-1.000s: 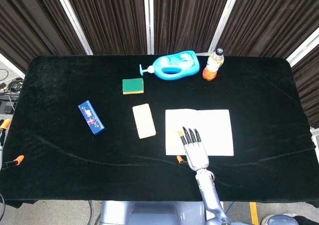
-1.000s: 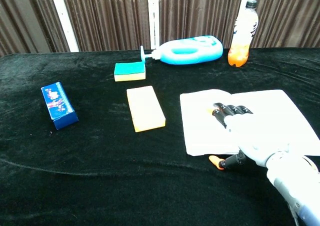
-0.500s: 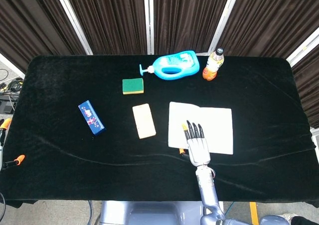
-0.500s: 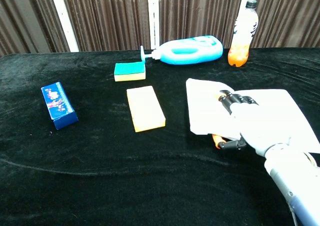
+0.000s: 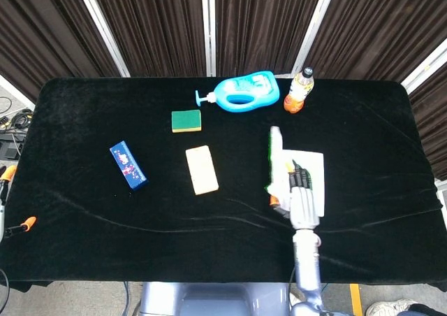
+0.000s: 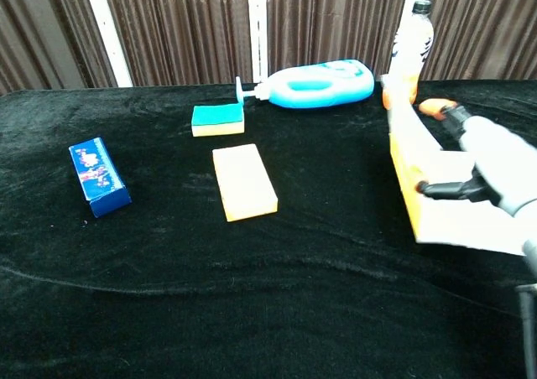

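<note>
A white-paged book lies on the black table right of centre. Its left cover stands nearly upright, and the orange outer face shows in the chest view. My right hand grips this raised cover near its front edge, fingers on the white inner side and thumb at the outer side. In the chest view the right hand sits over the open page. My left hand shows in part at the left edge of the head view.
A blue detergent bottle and an orange drink bottle stand at the back. A green sponge, a tan block and a blue box lie to the left. Dark curtains hang behind.
My right hand has lifted the book's left cover from flat to nearly upright, swinging it rightward. The hand itself has moved right and up.
</note>
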Tool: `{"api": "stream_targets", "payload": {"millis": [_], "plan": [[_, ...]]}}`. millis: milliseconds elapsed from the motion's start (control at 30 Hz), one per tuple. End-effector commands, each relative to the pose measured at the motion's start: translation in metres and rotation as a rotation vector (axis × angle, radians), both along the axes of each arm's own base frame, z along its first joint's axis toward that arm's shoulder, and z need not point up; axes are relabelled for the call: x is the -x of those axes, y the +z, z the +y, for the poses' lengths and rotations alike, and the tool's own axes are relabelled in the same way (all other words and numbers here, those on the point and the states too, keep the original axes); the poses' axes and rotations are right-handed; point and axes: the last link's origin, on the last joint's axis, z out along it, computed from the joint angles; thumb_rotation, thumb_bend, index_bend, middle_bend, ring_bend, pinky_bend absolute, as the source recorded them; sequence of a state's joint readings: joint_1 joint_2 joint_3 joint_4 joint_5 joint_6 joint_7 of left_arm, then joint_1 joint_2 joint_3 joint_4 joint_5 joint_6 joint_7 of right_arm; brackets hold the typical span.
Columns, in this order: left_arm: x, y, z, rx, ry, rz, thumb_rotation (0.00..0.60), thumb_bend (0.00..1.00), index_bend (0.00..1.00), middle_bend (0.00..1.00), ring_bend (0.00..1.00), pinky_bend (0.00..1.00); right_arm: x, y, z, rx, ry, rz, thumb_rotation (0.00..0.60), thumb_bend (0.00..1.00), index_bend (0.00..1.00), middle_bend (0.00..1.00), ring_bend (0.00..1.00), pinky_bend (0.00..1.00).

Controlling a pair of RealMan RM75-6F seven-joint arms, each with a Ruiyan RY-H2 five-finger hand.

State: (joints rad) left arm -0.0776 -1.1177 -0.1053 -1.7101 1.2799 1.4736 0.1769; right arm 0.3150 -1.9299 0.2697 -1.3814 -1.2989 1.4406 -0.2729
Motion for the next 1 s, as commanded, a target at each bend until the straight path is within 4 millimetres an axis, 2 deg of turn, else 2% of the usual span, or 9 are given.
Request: {"api": "stream_targets", "payload": {"millis": [33,300,533,633,733,1000], "plan": [[-0.001,-0.001,-0.001,0.000,-0.005,-0.001,0.600,0.10,0.00,0.00,0.00,0.00,0.008,0.011,0.002,0.027,-0.026,0.005,0.600,0.39,0.00,0.00,0.00,0.00],[-0.005,-0.002,-0.002,0.000,-0.023,0.007,0.600,0.10,0.00,0.00,0.00,0.00,0.031,0.027,0.009,0.084,-0.063,0.060,0.600,0.34,0.00,0.00,0.00,0.00],[-0.006,-0.004,-0.001,0.007,-0.038,0.013,0.600,0.10,0.00,0.00,0.00,0.00,0.044,0.039,0.013,0.063,-0.062,0.058,0.600,0.30,0.00,0.00,0.00,0.00],[-0.007,-0.006,-0.001,0.027,-0.064,0.018,0.600,0.10,0.00,0.00,0.00,0.00,0.047,0.058,0.023,-0.023,0.041,0.112,0.600,0.24,0.00,0.00,0.00,0.00],[-0.009,-0.008,-0.002,0.041,-0.087,0.027,0.600,0.10,0.00,0.00,0.00,0.00,0.055,0.084,0.033,-0.083,0.115,0.240,0.600,0.21,0.00,0.00,0.00,0.00],[-0.012,-0.010,-0.008,0.041,-0.117,0.030,0.600,0.10,0.00,0.00,0.00,0.00,0.069,0.135,0.053,-0.039,0.174,0.367,0.600,0.21,0.00,0.00,0.00,0.00]]}}
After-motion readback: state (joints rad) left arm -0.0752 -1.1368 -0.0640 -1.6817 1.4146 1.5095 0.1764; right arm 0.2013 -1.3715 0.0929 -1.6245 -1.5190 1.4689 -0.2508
